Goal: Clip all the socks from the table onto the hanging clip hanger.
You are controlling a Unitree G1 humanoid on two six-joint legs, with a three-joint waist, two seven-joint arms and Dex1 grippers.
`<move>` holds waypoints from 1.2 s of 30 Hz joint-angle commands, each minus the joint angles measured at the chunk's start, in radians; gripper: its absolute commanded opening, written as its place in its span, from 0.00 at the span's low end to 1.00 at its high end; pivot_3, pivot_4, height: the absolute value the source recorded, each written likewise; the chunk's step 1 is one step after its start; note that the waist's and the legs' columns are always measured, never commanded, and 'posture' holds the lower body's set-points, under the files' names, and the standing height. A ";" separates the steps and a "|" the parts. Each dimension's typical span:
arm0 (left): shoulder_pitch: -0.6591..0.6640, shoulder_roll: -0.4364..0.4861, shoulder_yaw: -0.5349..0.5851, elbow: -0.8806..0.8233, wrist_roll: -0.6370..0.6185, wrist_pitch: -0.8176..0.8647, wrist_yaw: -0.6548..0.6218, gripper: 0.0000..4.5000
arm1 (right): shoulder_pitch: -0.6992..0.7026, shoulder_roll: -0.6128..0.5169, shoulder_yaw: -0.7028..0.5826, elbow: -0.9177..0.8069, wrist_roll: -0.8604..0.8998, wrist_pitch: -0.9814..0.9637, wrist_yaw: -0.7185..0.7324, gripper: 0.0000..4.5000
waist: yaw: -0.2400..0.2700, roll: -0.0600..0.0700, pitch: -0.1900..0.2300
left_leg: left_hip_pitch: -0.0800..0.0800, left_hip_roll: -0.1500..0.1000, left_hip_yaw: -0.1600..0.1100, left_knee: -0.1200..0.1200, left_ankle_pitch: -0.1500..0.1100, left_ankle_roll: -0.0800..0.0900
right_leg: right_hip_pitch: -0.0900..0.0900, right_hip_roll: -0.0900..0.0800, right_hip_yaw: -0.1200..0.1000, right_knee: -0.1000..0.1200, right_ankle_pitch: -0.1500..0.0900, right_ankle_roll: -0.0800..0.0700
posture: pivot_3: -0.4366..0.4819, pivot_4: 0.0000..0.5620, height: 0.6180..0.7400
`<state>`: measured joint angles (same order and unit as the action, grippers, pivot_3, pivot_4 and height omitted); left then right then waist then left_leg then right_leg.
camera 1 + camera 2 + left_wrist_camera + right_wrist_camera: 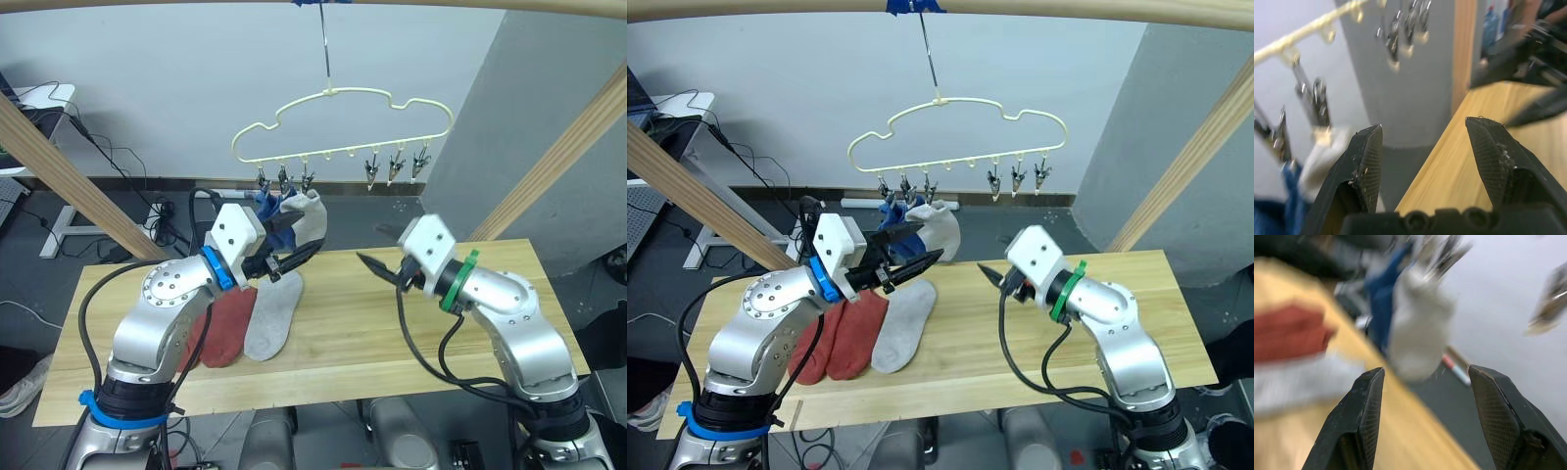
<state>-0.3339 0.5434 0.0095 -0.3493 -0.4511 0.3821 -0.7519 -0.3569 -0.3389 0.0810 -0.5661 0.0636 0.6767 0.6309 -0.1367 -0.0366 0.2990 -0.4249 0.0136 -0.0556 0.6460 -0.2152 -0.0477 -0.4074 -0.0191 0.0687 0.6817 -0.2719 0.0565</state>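
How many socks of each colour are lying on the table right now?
Rust-red socks: 2
Light grey sock: 1
Total lying on the table: 3

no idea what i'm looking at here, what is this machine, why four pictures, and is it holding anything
It is a two-armed humanoid robot. The two wide pictures come from its head camera; the two close ones from cameras on its wrists, looking along black fingers. Its left gripper and right gripper are both open and hold nothing. On the wooden table lie two rust-red socks and a grey sock. Above hangs a cream clip hanger, with blue socks and a second grey sock already clipped on.
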 commanded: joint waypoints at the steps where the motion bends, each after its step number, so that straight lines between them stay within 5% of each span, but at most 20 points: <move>1: -0.026 0.035 0.025 -0.040 -0.015 -0.017 -0.038 0.66 | -0.083 0.042 -0.073 0.006 0.046 0.072 -0.084 0.63 | -0.001 0.000 0.000 | 0.000 0.000 0.000 0.000 0.001 0.000 | 0.000 0.000 0.000 0.000 0.001 0.000 | 0.29 0.43 1.00; 9: -0.085 0.023 0.023 -0.033 -0.021 -0.006 -0.013 0.66 | -0.182 0.068 -0.086 0.105 0.092 0.098 -0.145 0.63 | 0.000 0.000 0.000 | -0.001 0.000 0.000 -0.001 0.001 0.000 | 0.000 -0.001 0.000 -0.001 0.001 0.000 | 0.30 0.41 1.00; 13: -0.089 0.014 0.014 -0.033 -0.012 -0.006 -0.008 0.66 | -0.206 0.077 -0.086 0.144 0.104 0.110 -0.177 0.43 | 0.000 0.000 0.000 | -0.001 0.000 0.000 -0.002 0.001 0.001 | 0.000 -0.002 -0.001 -0.001 0.001 0.000 | 0.30 0.41 1.00; 36: -0.066 0.000 -0.010 -0.031 0.022 -0.022 -0.022 0.66 | -0.372 0.101 -0.013 0.368 0.079 0.031 -0.228 0.43 | -0.002 0.000 0.000 | -0.001 0.000 0.000 -0.001 0.001 0.001 | -0.001 -0.001 -0.001 0.000 0.002 -0.001 | 0.30 0.40 1.00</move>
<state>-0.4011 0.5462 0.0043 -0.3481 -0.4300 0.3791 -0.7746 -0.7051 -0.2387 0.0639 -0.1823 0.1389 0.7348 0.4091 -0.1384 -0.0363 0.2985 -0.4256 0.0132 -0.0559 0.6449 -0.2144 -0.0472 -0.4080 -0.0203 0.0676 0.6819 -0.2704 0.0559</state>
